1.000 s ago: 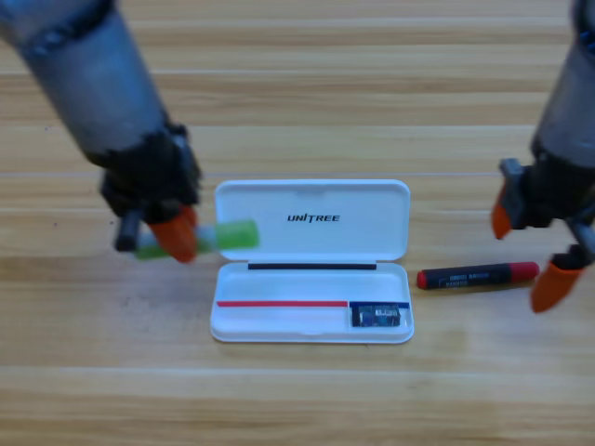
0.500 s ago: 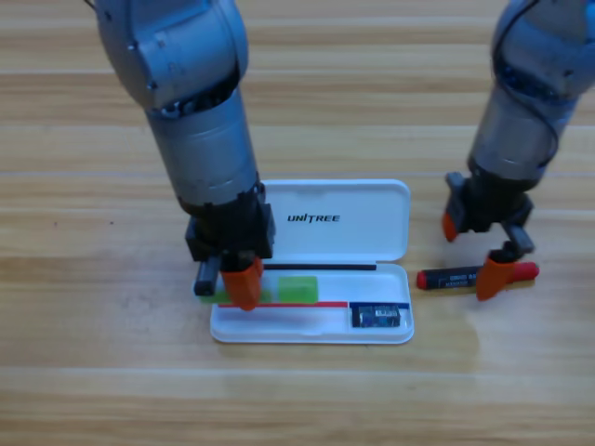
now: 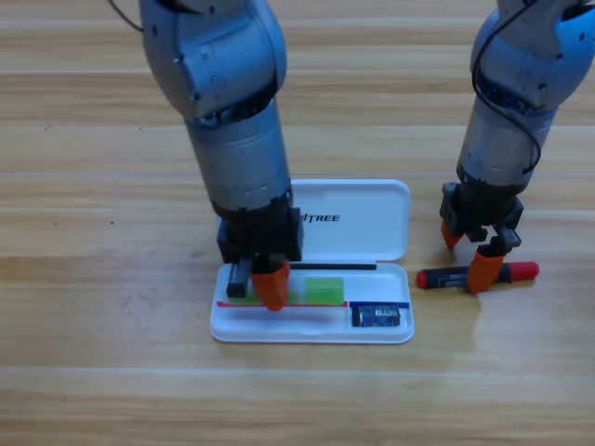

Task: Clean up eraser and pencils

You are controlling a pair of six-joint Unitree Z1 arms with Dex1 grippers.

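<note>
1. I see the green pencil [image 3: 321, 289] just above the case [image 3: 372, 330], left gripper [image 3: 260, 286] clamped on it; eraser [image 3: 378, 316] in its right corner.
2. Black pencil [image 3: 479, 276] on the desk [image 3: 93, 372] right of the case, right gripper [image 3: 476, 253] apart astride it; closing off-centre might roll it.

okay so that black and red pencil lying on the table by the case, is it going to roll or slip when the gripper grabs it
It may well roll: the black and red pencil looks round and lies flat on the bare table. It looks stiff, so it should lift without bending. The right gripper is down over its middle, which should keep it from tipping; its smooth-looking surface might slip.
</note>
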